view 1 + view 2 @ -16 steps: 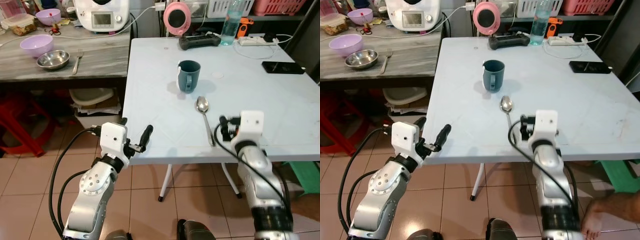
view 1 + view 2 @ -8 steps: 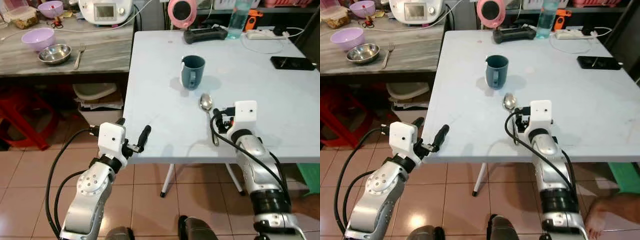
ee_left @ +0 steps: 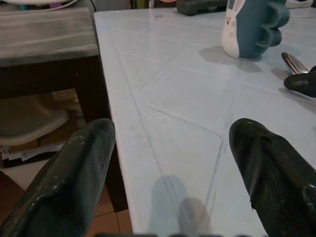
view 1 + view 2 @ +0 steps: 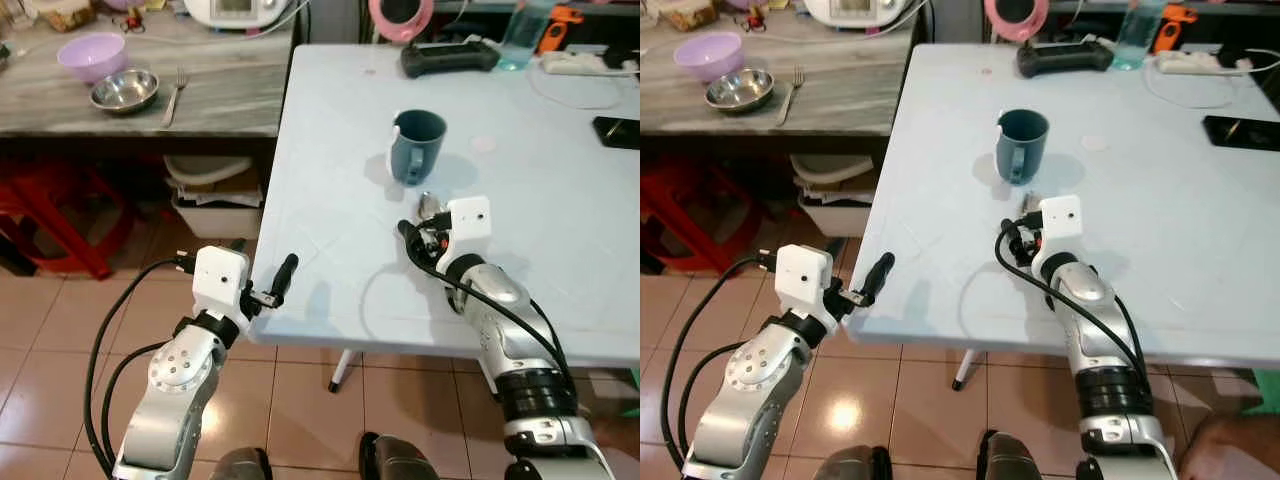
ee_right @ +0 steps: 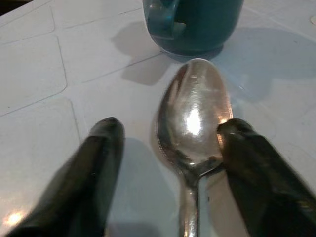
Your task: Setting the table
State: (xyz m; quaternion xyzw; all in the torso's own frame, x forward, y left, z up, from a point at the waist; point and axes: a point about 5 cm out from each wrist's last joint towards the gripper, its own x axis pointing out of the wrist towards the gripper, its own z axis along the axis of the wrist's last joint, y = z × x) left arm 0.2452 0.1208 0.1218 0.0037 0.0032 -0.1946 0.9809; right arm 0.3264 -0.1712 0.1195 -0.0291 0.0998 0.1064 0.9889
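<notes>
The right gripper [image 5: 170, 136] is down low over the pale table [image 4: 560, 250], its two black fingers [image 5: 106, 148] spread wide apart with the spoon [image 5: 195, 116] lying flat between them. One finger sits just at the edge of the spoon's bowl, the other stands off to the far side with bare tabletop between it and the metal, so nothing is clamped. The spoon's shiny bowl points toward the teal mug [image 4: 415, 145], which stands upright just beyond it with its handle turned toward the robot, and the spoon's handle runs back under the wrist. Out from the mug, toward the far edge of the table, there is a black controller [image 4: 450, 58], a pink round gadget [image 4: 402, 15] and a clear bottle [image 4: 520, 40], with a dark phone [image 4: 620, 130] off to the mug's right. The left gripper [image 4: 262, 275] hangs just off the table's near-left corner, well apart from the mug, fingers held open and empty, pointing across the tabletop. Left of the mug, past the table's edge, a wooden counter [image 4: 220, 100] carries a purple bowl [image 4: 95, 55], a steel bowl [image 4: 125, 90] and a fork [image 4: 175, 92] beside it.
</notes>
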